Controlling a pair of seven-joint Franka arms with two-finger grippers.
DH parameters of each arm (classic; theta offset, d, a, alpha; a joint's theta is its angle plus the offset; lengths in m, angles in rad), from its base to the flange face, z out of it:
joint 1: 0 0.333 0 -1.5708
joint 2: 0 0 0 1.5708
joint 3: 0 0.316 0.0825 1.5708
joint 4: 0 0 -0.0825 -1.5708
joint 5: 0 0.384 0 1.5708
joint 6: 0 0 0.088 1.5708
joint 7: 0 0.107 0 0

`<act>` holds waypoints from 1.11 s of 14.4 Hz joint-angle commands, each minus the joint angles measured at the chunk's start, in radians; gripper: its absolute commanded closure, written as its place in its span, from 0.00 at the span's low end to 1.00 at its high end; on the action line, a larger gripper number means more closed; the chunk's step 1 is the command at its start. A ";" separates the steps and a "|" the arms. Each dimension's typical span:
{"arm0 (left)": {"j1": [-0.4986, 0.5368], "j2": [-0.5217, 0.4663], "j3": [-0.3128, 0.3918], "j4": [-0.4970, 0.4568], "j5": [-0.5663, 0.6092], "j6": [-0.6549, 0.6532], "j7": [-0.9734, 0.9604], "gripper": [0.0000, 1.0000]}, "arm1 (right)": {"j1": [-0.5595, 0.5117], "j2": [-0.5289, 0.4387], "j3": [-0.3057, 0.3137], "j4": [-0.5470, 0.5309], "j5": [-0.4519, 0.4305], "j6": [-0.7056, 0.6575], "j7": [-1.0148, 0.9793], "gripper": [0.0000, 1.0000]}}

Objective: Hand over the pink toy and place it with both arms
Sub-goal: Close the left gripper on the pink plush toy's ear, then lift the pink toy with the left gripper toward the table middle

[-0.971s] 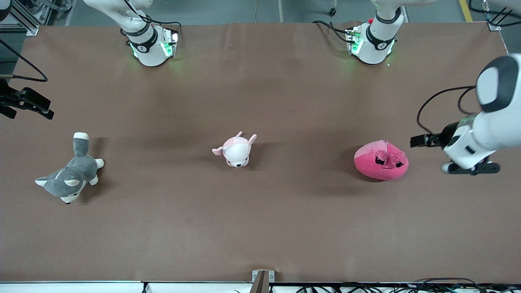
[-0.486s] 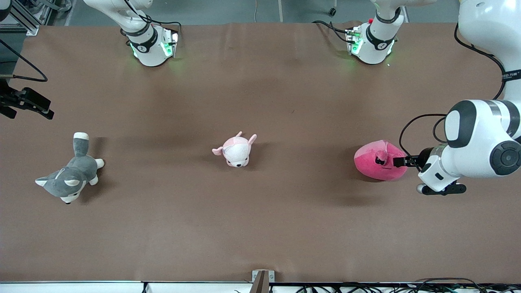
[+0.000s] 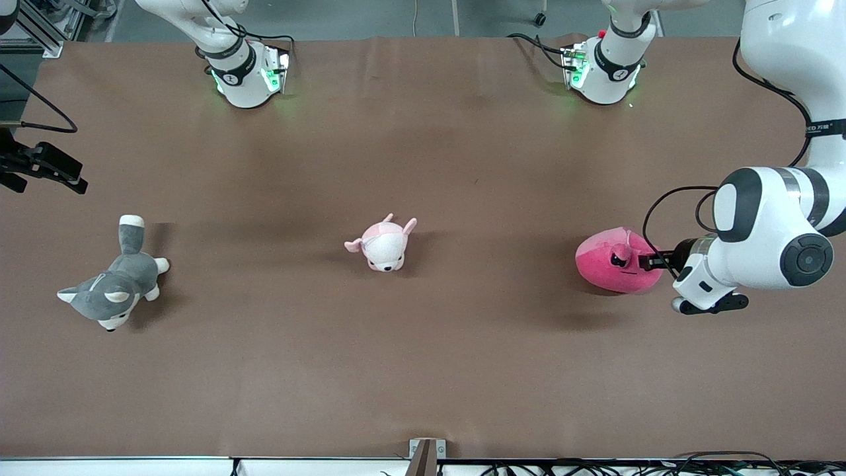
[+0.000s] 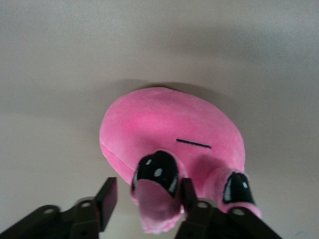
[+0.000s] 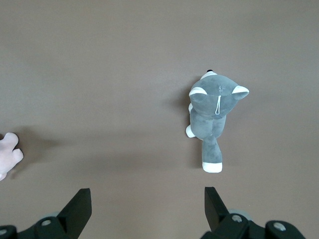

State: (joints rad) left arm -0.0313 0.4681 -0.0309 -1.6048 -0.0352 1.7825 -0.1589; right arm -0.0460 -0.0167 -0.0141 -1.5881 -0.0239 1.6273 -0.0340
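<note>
the only lettering that can be made out is a small line of white print on the dark band [image 3: 825, 125] around the left arm [image 3: 786, 46], up near that arm's end of the desk; it is too small to read with certainty. the toys and the desk covering carry no readable text or numbers.

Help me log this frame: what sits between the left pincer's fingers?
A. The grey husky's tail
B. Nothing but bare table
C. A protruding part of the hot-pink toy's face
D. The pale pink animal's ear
C: in the left wrist view, the left pincer has its fingers on either side of a protruding part of the pink toy.
</note>
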 commanded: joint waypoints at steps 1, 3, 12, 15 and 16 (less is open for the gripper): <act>-0.010 -0.020 0.002 -0.023 -0.022 0.018 -0.066 0.89 | -0.011 -0.028 0.005 -0.030 -0.007 0.003 -0.017 0.00; -0.018 -0.022 -0.003 -0.017 -0.023 0.018 -0.111 1.00 | -0.011 -0.028 0.005 -0.030 -0.007 0.003 -0.017 0.00; -0.021 -0.115 -0.082 0.195 -0.191 -0.147 -0.227 1.00 | -0.011 -0.028 0.005 -0.030 -0.005 -0.006 -0.017 0.00; -0.022 -0.120 -0.167 0.259 -0.302 -0.181 -0.376 1.00 | -0.012 -0.022 0.002 -0.027 0.086 -0.030 -0.009 0.04; -0.022 -0.118 -0.206 0.291 -0.325 -0.181 -0.421 1.00 | -0.015 -0.022 0.002 -0.024 0.178 -0.046 -0.004 0.14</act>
State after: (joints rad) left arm -0.0530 0.3329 -0.1847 -1.3767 -0.3115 1.6219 -0.5001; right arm -0.0465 -0.0166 -0.0154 -1.5907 0.0424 1.5964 -0.0339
